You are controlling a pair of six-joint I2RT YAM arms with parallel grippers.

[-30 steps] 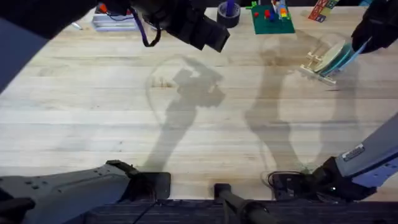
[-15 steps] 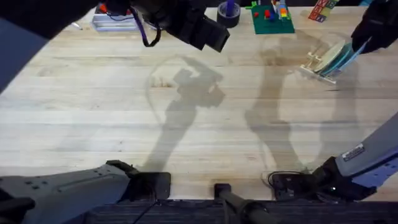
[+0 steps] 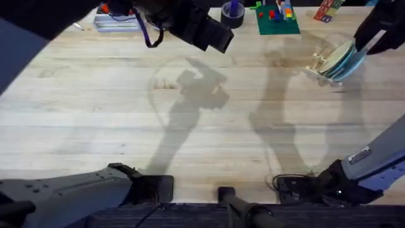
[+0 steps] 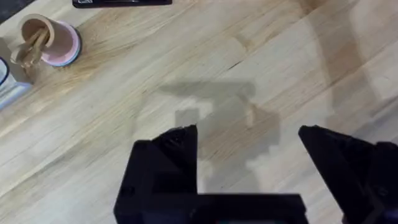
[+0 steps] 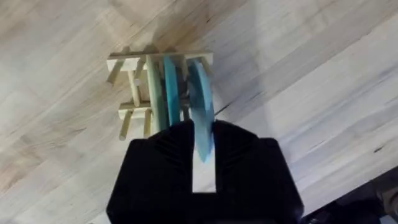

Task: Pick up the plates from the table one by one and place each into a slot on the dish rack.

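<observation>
Opening around the light blue plate (image 5: 200,106) on edge, the right gripper (image 5: 202,165) has released it in the dish rack (image 5: 134,93), beside two plates already slotted upright. Left gripper (image 4: 249,155) hovers above bare tabletop (image 4: 280,56), its fingers spread and empty.

Overhead looks down across the table (image 3: 95,120); both wrist cameras face it closer.

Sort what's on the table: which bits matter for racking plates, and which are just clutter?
Job: rack; yellow plate and teal plate standing in it; blue plate just released into it by the right gripper.
Clutter: green baseplate, tape roll, pink cup.
</observation>
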